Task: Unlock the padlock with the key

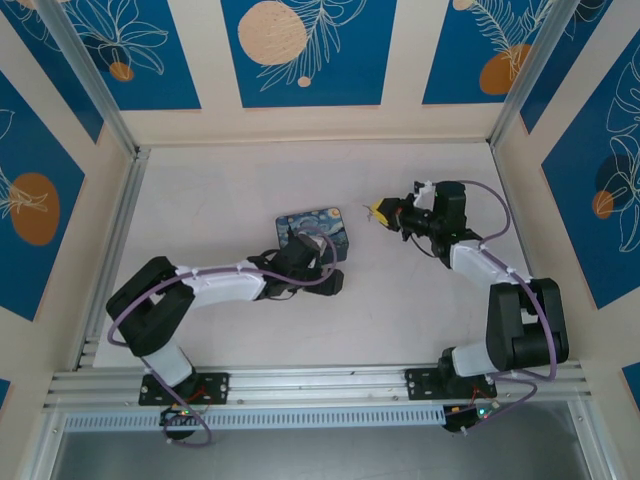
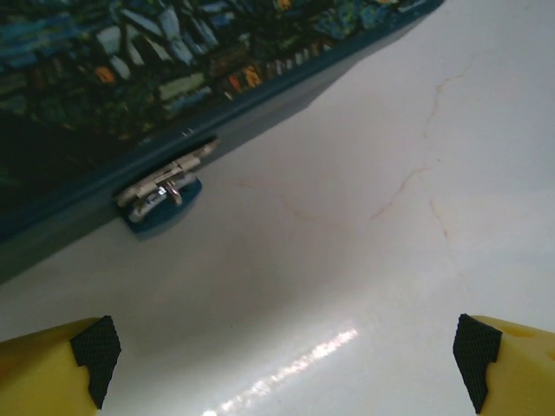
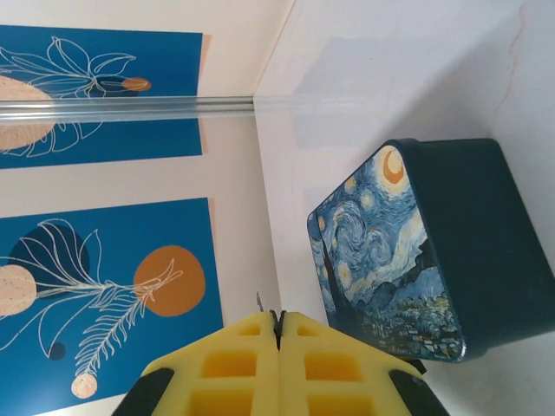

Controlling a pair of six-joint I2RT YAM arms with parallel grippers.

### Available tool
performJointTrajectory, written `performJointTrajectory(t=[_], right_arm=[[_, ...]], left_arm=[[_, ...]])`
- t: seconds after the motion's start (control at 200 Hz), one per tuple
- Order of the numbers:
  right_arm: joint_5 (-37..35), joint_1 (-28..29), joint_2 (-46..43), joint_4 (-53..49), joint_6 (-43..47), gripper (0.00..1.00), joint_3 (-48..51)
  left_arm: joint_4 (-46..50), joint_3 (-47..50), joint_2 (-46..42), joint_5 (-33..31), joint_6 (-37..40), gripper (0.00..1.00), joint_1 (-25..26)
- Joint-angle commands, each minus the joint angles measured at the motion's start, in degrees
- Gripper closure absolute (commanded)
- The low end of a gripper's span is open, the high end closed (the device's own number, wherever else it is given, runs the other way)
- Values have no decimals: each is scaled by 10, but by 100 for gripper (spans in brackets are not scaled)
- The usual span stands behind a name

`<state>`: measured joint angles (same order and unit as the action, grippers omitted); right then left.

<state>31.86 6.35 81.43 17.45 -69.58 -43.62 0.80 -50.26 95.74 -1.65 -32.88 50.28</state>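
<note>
1. The padlock (image 2: 165,212) hangs from the latch (image 2: 169,178) on the painted tin's (image 2: 104,69) side wall. Its shackle is up in the latch and its blue body is down by the worktop (image 2: 364,260).
2. The tin's lid is closed, hiding any contents.
3. The left gripper (image 2: 286,355) gapes wide near the padlock, with bare worktop between them.
4. The right gripper (image 3: 277,328), apart from the tin, is pressed closed. A thin sliver (image 3: 258,301) at its tips is too small to name.
</note>
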Motion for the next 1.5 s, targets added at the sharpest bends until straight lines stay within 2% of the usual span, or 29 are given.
performJointTrajectory(t=[0.0,0.3,0.575,0.83,1.495], right_arm=[[-13,16,23,11,3,100,-29],[-34,60,112,55,-8,100,-84],[-41,78,147,63,-8,100,-100],[-49,79,150,38,4,100,-109],[-58,87,179,19,14,100,-122]], left_arm=[[-37,11,18,-37,43,0,3],[-133,52,28,-68,80,0,4],[-240,81,56,-50,56,2,4],[-254,49,71,-16,46,2,4],[-359,56,85,41,-110,2,-35]])
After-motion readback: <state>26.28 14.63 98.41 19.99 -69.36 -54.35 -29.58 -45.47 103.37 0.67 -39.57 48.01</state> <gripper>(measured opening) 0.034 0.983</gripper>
